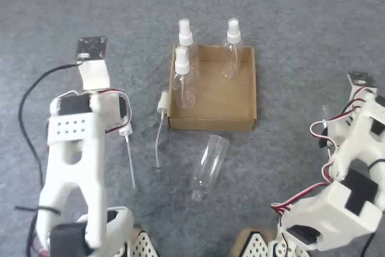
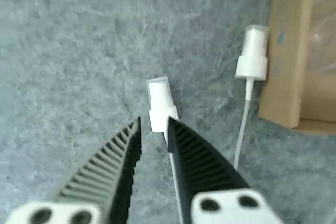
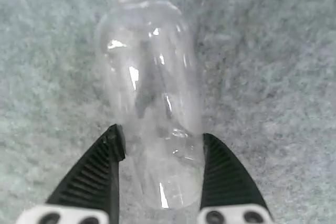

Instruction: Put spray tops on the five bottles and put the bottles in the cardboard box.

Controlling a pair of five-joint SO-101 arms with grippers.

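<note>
Left gripper (image 2: 154, 123) parted above loose spray top (image 2: 157, 95), second spray top (image 2: 252, 61) beside cardboard box (image 2: 289, 51) upper right, right gripper (image 3: 160, 139) spread astride capless bottle (image 3: 149, 77)

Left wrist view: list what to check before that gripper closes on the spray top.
1. The left gripper is open: ok.
2. The spray top lies between its tips: not ok, it is on the table below them.
3. It is centred in the gap: not ok, it sits towards one finger.
4. The second spray top lies apart from the grab, beside the cardboard box: ok.
5. An uncapped bottle waits at the right gripper: ok. Whether it is firmly held: cannot tell.
</note>
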